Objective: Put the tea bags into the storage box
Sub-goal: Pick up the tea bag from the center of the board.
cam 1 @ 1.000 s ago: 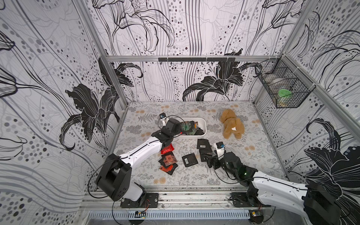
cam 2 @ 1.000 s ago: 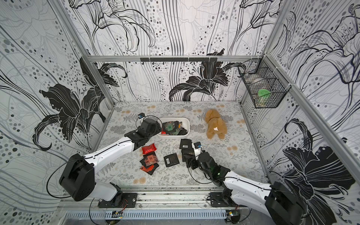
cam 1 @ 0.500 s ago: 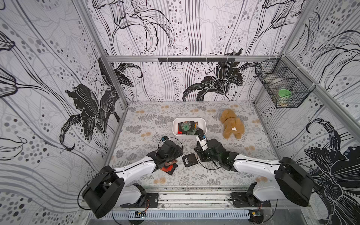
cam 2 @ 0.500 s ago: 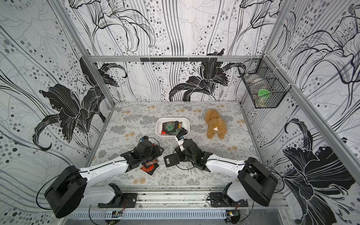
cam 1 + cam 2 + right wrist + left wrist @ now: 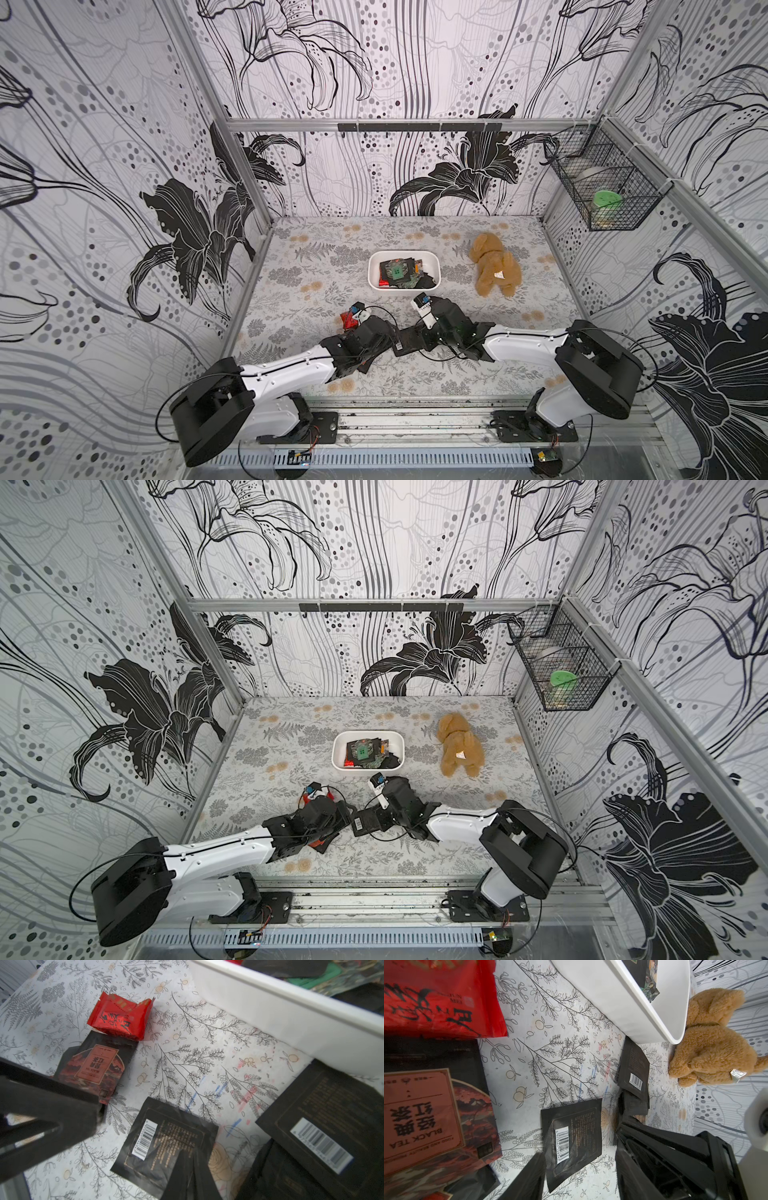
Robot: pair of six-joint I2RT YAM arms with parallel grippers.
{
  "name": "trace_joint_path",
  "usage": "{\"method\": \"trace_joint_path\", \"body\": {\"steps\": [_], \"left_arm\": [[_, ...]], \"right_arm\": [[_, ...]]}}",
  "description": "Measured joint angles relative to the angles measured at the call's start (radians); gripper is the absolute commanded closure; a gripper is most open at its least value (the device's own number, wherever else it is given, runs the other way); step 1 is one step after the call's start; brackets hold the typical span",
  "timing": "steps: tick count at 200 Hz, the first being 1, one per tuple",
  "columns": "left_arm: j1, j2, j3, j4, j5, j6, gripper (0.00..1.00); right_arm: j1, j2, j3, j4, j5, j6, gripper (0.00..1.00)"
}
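The white storage box (image 5: pixel 374 270) (image 5: pixel 623 1001) (image 5: pixel 291 1018) stands mid-table with several tea bags (image 5: pixel 401 272) in it. Loose on the mat in front of it lie a red sachet (image 5: pixel 347 321) (image 5: pixel 120 1018), an orange-labelled black one (image 5: pixel 425 1115) (image 5: pixel 93 1066), a black barcode sachet (image 5: pixel 405 345) (image 5: pixel 575 1136) (image 5: pixel 162 1140), and more black ones (image 5: pixel 633 1070) (image 5: pixel 324 1126). My right gripper (image 5: pixel 188 1178) is nearly shut above the barcode sachet's edge. My left gripper (image 5: pixel 577 1180) faces it, open, with that sachet on the mat below its fingers.
A tan plush toy (image 5: pixel 494 266) lies to the right of the box. A black wire basket (image 5: pixel 602 195) hangs on the right wall. The two grippers (image 5: pixel 332 816) (image 5: pixel 388 816) almost touch over the loose sachets.
The left arm came back from the box to the loose sachets. The right arm swung left to the barcode sachet, and its jaws nearly closed above it.
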Motion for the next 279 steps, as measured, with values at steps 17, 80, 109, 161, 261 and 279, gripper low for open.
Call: {"method": "trace_joint_path", "body": {"steps": [17, 80, 109, 161, 261, 279], "left_arm": [[-0.004, -0.005, -0.013, 0.007, -0.005, -0.021, 0.4], [-0.023, -0.017, -0.039, 0.009, -0.016, -0.069, 0.38], [-0.046, 0.022, -0.038, 0.019, -0.019, -0.076, 0.38], [-0.058, 0.134, -0.013, 0.023, -0.015, -0.072, 0.41], [-0.063, 0.224, -0.001, 0.164, -0.016, -0.081, 0.5], [-0.063, 0.233, -0.001, 0.179, -0.016, -0.087, 0.62]], "right_arm": [[0.0, 0.03, 0.022, -0.015, -0.001, -0.002, 0.9], [0.0, 0.1, 0.061, -0.085, -0.003, -0.002, 0.93], [0.003, 0.134, 0.096, -0.111, -0.002, -0.003, 0.96], [0.019, 0.159, 0.13, -0.124, 0.022, -0.006, 0.97], [0.019, 0.159, 0.13, -0.124, 0.019, -0.006, 0.97], [0.019, 0.159, 0.129, -0.124, 0.019, -0.006, 0.97]]}}
